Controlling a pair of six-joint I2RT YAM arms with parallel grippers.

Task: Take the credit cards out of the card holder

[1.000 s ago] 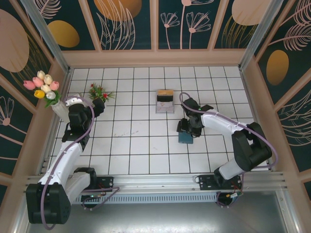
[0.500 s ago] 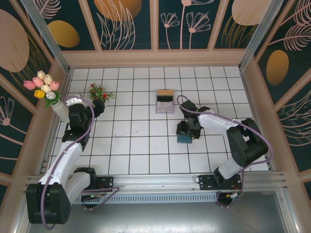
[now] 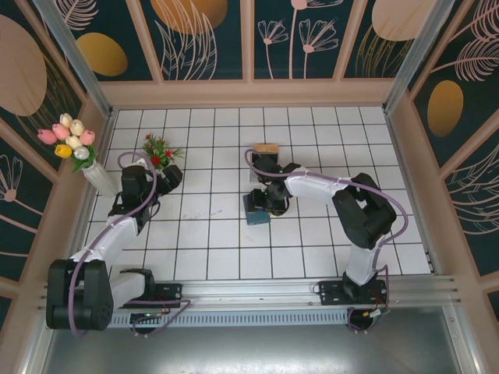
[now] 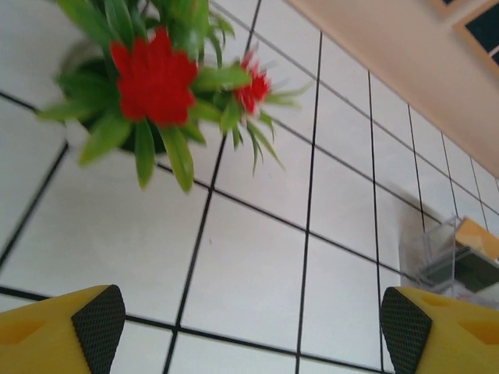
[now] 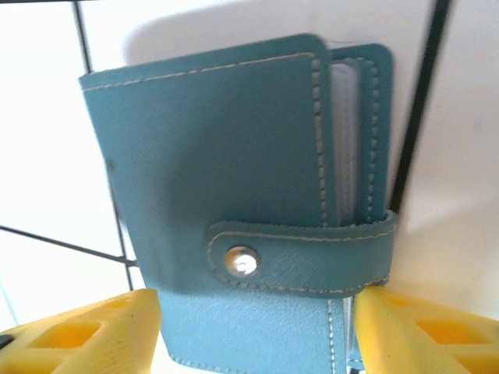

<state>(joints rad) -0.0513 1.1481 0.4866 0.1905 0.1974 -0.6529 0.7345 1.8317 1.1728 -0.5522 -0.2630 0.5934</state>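
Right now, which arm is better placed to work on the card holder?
Right. The right gripper has the card holder between its fingers, strap snapped shut; the left gripper hangs open by the red flowers, far from it.

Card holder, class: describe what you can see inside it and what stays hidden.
Between the closed covers of the card holder, fastened by its snap strap, pale layered edges show. Their faces and number are covered.

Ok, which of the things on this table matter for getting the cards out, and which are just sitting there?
Job: teal stitched leather card holder, snapped shut; pale cards edge-on inside it.
Lying about: red-flowered potted plant; tulips in white vase; clear stand with tan top.
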